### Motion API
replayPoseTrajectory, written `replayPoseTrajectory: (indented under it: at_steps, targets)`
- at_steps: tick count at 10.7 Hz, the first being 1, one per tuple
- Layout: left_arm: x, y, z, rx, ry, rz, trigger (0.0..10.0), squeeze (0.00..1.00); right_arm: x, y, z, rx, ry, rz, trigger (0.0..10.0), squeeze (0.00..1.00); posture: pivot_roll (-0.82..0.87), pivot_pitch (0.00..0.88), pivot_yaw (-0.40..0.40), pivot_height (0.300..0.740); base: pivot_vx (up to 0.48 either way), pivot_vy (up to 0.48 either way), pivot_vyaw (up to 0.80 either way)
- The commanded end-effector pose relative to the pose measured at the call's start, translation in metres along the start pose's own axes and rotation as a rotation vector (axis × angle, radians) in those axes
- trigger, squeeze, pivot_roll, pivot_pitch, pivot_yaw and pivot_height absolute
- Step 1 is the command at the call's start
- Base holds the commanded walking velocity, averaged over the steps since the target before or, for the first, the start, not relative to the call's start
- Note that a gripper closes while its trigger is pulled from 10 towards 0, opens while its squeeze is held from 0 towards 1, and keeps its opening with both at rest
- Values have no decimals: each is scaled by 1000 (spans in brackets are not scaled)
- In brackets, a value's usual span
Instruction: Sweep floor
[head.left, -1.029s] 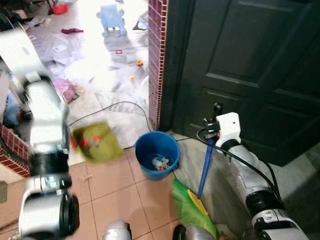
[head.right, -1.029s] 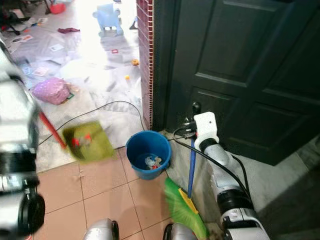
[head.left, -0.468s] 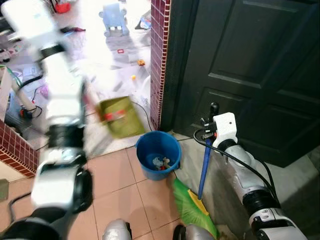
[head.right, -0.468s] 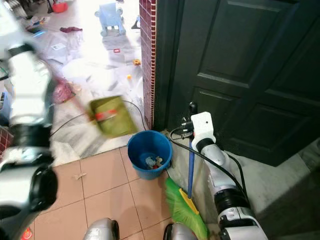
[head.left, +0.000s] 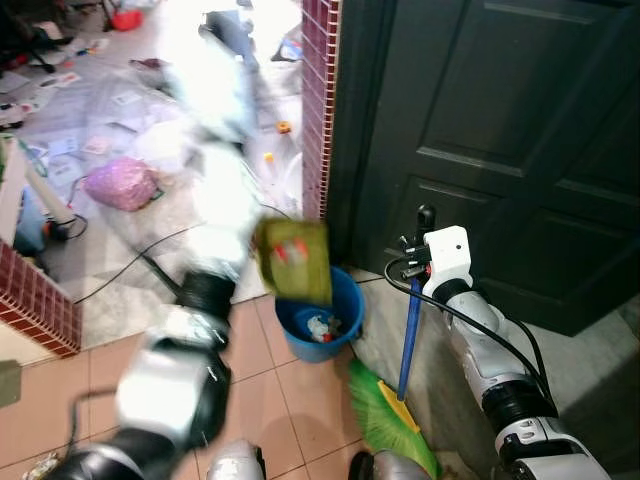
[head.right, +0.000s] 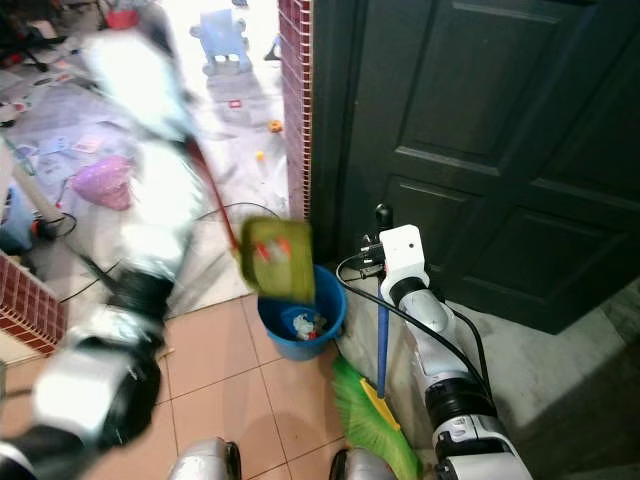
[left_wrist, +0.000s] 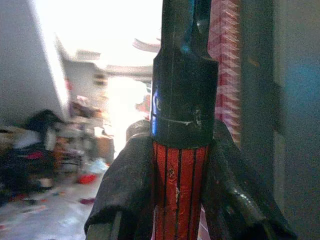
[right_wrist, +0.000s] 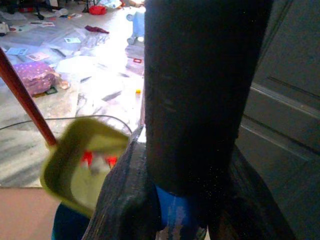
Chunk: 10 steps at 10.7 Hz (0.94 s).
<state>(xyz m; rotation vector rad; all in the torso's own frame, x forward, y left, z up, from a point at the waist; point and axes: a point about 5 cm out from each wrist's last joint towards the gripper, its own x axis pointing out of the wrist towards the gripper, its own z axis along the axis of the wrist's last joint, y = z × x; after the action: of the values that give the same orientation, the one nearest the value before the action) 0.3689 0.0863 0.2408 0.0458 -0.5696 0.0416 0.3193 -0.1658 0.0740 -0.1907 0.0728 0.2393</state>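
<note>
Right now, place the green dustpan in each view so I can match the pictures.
Left eye: dustpan tilted over the blue bucket.
Right eye: same spot, above the bucket.
Right wrist: dustpan on its red handle.
Left wrist: handle only, gripped.
Shared landmark: the dark door.

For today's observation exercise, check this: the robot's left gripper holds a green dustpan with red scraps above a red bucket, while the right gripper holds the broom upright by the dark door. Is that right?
Not quite: the bucket is blue, not red, as the left eye view shows. The rest stands: the left gripper holds the green dustpan with red scraps above it, and the right gripper holds the broom upright by the dark door.
</note>
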Motion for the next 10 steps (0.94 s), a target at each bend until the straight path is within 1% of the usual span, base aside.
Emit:
replayPoseTrajectory:
  at_steps: [1, 2, 3, 4, 6, 7, 8, 9, 10]
  targets:
    - [3, -10, 17, -11, -103, -62, 10000, 0, -3, -3, -7, -23, 34, -6, 10000, 0, -111, 0, 18, 740, 0, 0, 0]
    - [-5, -25, 14, -4, -115, -180, 10000, 0, -3, -3, -7, -23, 34, -8, 10000, 0, -105, 0, 17, 740, 0, 0, 0]
    - [-16, -44, 13, -40, -118, -341, 10000, 0, -2, -2, -6, -26, 29, -12, 10000, 0, -104, 0, 22, 740, 0, 0, 0]
    - [-26, -59, 21, -56, -174, -489, 10000, 0, -1, -2, -5, -28, 24, -13, 10000, 0, -104, 0, 25, 740, 0, 0, 0]
    - [-38, -74, 33, -40, -260, -636, 10000, 0, 1, -1, -3, -29, 20, -12, 10000, 0, -100, 0, 22, 740, 0, 0, 0]
    - [-43, -81, 43, -22, -320, -708, 10000, 0, 3, 0, -2, -33, 16, -5, 10000, 0, -99, 0, 19, 740, 0, 0, 0]
    - [-42, -82, 49, -29, -340, -713, 10000, 0, 4, 1, -1, -36, 13, -3, 10000, 0, -99, 0, 17, 740, 0, 0, 0]
    - [-31, -73, 58, -21, -369, -642, 10000, 0, 6, -1, 1, -40, 8, -6, 10000, 0, -100, 0, 15, 740, 0, 0, 0]
    - [-25, -67, 62, -16, -382, -607, 10000, 0, 6, -1, 1, -41, 8, -7, 10000, 0, -100, 0, 15, 740, 0, 0, 0]
